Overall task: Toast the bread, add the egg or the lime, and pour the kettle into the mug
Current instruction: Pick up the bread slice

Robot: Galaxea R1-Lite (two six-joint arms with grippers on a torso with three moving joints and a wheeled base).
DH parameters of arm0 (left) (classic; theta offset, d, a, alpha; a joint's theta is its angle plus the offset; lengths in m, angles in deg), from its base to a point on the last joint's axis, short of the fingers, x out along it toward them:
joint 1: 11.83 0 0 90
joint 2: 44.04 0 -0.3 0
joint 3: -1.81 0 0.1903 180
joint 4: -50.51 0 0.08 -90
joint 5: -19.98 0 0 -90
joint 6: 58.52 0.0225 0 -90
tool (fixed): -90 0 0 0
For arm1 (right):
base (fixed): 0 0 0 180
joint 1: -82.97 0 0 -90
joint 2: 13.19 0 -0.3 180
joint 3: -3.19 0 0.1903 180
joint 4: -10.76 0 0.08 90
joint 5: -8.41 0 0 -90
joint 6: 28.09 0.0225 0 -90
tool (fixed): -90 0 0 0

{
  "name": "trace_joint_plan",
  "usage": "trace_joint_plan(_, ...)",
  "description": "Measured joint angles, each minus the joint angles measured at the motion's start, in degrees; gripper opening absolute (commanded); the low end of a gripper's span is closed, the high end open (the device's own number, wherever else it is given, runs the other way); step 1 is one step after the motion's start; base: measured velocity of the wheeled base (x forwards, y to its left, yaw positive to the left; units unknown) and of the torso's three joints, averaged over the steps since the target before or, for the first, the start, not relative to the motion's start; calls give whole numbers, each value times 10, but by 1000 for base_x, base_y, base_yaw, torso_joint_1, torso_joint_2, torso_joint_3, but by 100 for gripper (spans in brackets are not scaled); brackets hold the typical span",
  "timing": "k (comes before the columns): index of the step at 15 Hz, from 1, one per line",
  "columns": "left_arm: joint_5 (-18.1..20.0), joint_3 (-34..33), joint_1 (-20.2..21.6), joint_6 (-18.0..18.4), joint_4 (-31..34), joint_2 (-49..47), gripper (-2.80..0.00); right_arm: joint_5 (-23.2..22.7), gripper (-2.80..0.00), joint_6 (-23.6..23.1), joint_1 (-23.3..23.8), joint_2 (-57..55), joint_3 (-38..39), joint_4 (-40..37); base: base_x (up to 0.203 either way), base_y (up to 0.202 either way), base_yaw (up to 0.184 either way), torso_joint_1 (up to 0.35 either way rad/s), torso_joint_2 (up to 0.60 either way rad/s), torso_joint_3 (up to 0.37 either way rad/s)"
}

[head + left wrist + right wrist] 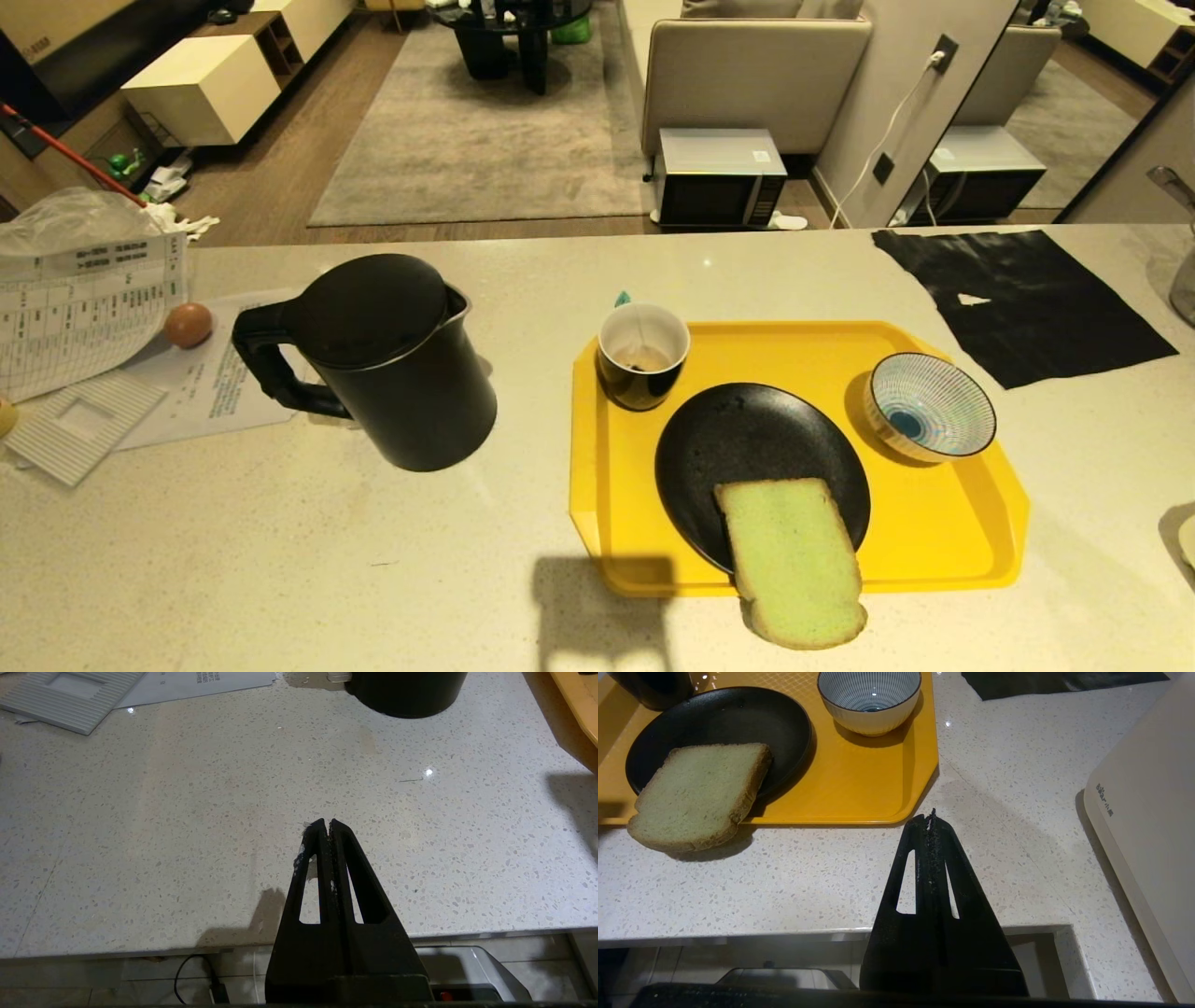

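Observation:
The bread [795, 560], a thick pale green slice with a tan crust, leans off the black plate [747, 439] over the front rim of the yellow tray [934, 551]; it also shows in the right wrist view [698, 794]. The black mug [642, 355] stands at the tray's back left corner. Left of the tray stands the matte-black kettle [392, 359], handle to the left. An egg [189, 325] lies at the far left by some papers. No lime shows. My left gripper [327, 822] hangs shut and empty over bare counter near the front edge. My right gripper [930, 817] is shut and empty, just short of the tray's front rim.
A blue-and-white striped bowl [931, 406] sits on the tray's right side. Papers [89, 308] and a plastic bag lie at the far left. A black sheet [1018, 299] covers the counter at the back right. A cream appliance [1153, 812] stands right of my right gripper.

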Motion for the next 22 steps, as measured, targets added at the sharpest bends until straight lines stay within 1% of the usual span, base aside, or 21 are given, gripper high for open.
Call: trace_joint_plan(22, 0, 0, 0, 0, 0, 0, -280, 0, -280, 0, 0, 0, 0, 0, 0, 0, 0, 0, 0, 0)
